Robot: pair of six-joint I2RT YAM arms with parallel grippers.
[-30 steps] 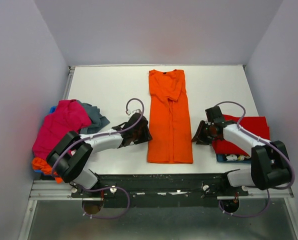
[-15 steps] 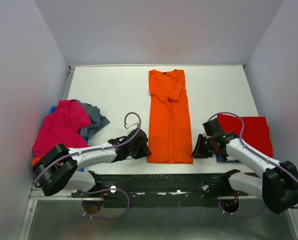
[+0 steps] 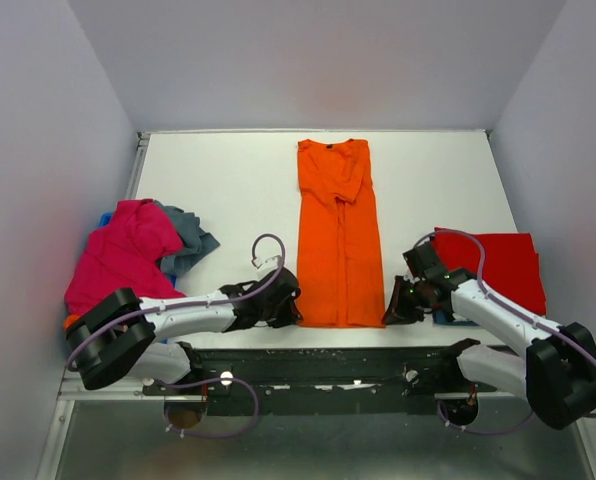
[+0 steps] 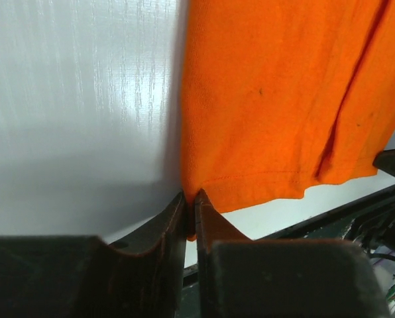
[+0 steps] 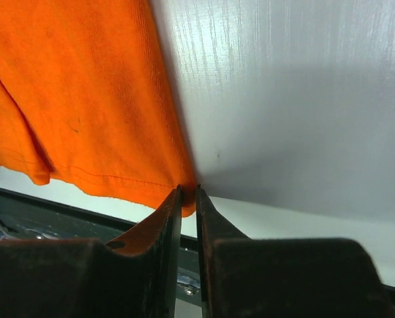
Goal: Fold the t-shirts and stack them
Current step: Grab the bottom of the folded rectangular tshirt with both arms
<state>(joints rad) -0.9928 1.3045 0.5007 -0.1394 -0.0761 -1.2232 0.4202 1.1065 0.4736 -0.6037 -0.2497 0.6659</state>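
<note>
The bright orange t-shirt (image 3: 338,230) lies as a long narrow strip down the middle of the white table, collar at the far end. My left gripper (image 3: 294,314) is shut on its near left hem corner (image 4: 192,207). My right gripper (image 3: 386,314) is shut on its near right hem corner (image 5: 186,199). The hem lies flat at the table's near edge. A folded red t-shirt (image 3: 498,265) lies at the right over a blue one. A magenta pink t-shirt (image 3: 123,250) and a grey-blue one (image 3: 188,235) lie heaped at the left.
The table's near edge and the black rail (image 3: 328,360) lie just below both grippers. The white table (image 3: 218,180) is bounded by grey walls on three sides. More orange cloth (image 3: 83,328) shows under the left heap.
Both grippers moved toward me down the sides of the orange t-shirt to its near hem corners and shut on them. The hem still lies flat.
</note>
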